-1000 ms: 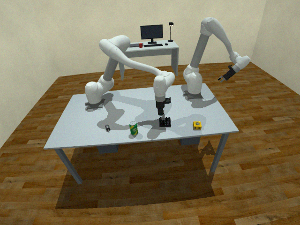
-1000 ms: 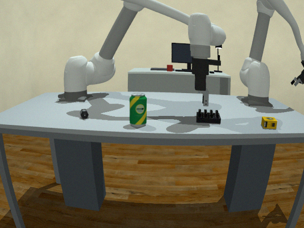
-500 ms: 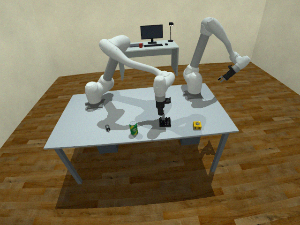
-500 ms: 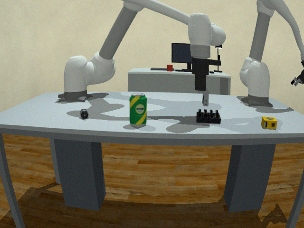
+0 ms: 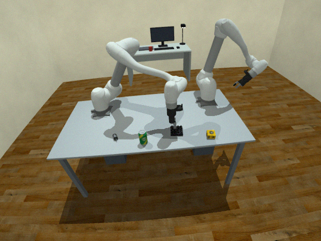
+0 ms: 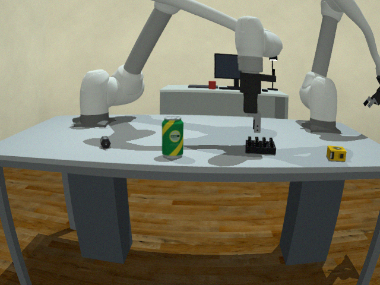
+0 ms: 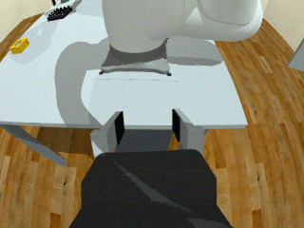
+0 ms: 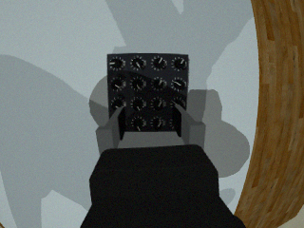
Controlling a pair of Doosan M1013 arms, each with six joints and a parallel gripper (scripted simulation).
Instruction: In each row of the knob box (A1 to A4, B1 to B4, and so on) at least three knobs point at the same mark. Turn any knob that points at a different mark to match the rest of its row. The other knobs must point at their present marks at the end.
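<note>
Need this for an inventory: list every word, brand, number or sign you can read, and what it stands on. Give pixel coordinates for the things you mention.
No text is readable.
Green soda can [image 5: 142, 142] [image 6: 172, 148] [image 7: 66, 1]: printing on its round label, too small and blurred.
Knob box [image 5: 176, 134] [image 6: 260, 150] [image 7: 60, 13] [image 8: 148, 73]: tick marks around the knobs; no letters or numbers legible.
Yellow block [image 5: 210, 136] [image 6: 336, 154] [image 7: 19, 46]: round marking on top, too blurred.

Black knob box [image 5: 176, 130] [image 6: 260, 148] [image 7: 60, 13] [image 8: 148, 93], flat on table [image 5: 124, 145] [image 6: 143, 164] [image 7: 38, 90] [image 8: 43, 43]; small upright knobs (pointers too tiny to compare).
</note>
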